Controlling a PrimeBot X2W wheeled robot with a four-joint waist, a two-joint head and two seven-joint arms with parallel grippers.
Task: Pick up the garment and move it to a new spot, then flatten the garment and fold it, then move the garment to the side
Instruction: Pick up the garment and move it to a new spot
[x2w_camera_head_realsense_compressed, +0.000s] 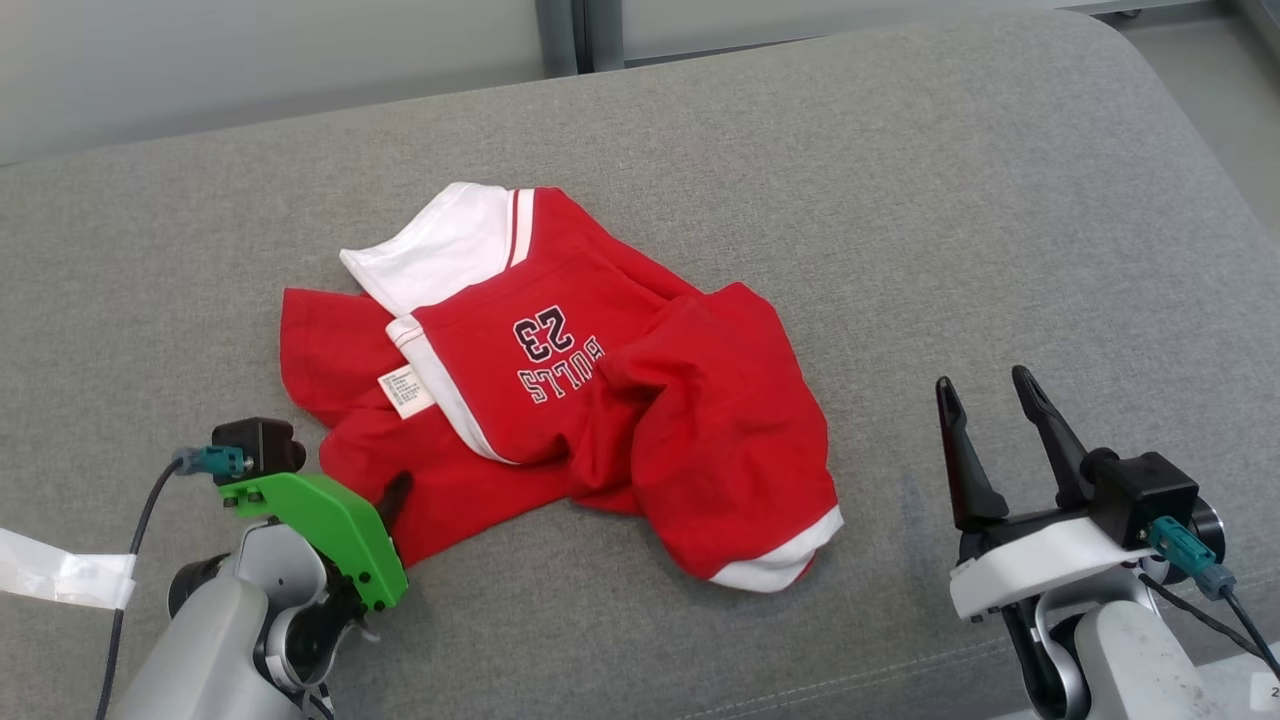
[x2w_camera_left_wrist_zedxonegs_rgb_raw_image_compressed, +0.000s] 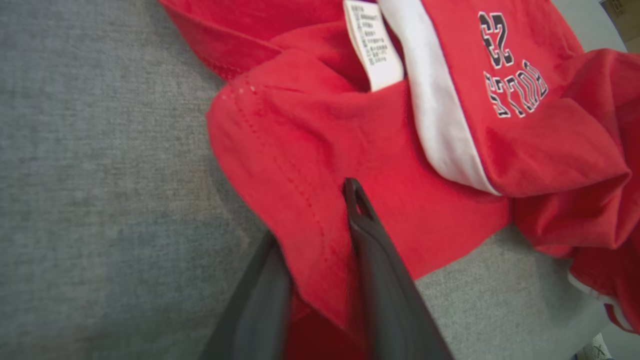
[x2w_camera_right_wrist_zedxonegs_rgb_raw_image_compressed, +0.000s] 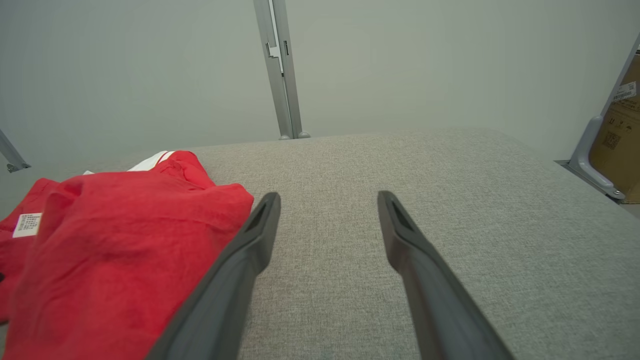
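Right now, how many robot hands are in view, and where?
2. The left hand straddles the near left edge of the crumpled red and white jersey. The right hand stands open over the grey fabric cushion, right of the jersey, apart from it.

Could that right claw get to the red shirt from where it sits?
Probably yes: the right gripper stands open beside the red shirt, with only bare grey cushion between them.

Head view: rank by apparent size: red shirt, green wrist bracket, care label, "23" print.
1. Red shirt, by far.
2. Green wrist bracket, though it sits nearer the camera.
3. Care label and "23" print look about alike; not ranking them.
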